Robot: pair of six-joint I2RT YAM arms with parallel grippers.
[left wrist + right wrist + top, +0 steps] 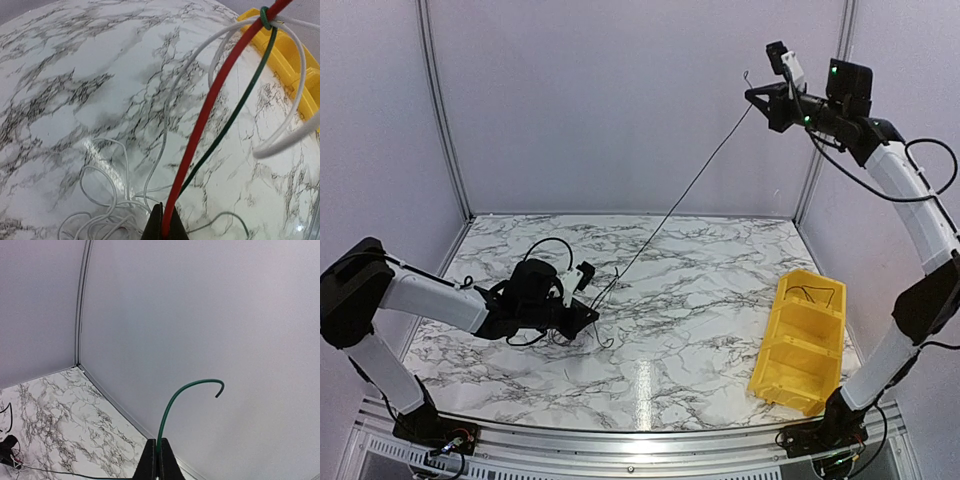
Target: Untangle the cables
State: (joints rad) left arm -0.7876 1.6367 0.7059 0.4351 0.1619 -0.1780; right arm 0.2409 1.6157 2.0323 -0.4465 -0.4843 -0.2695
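Just ahead of the left end effector point(592, 314), low on the bench point(700, 300), the cables point(607, 296) lie in a small messy heap. They are very thin and curl in loose loops.

Seen close up, there are white cables point(286, 142), a red cable point(214, 100) and a green cable point(239, 107). Some white loops rest on the marble just left of the tips. The left end effector is shut tight and pinches the red cable, which climbs away from it, up and to the right. The green cable runs beside the red one and loops round it far from the tips. A bigger white loop hangs in the air out there too.

The right end effector point(751, 96) is high in the air, close to the back right corner of the walls. It is shut tight on the green cable, and a short hooked end sticks out past its tips. From there a thin line is stretched straight down to the heap.

There is lots of bare bench on all sides of the left end effector, and the bench edges are well away. A yellow bin point(800, 340) sits far to its right, near the front edge.
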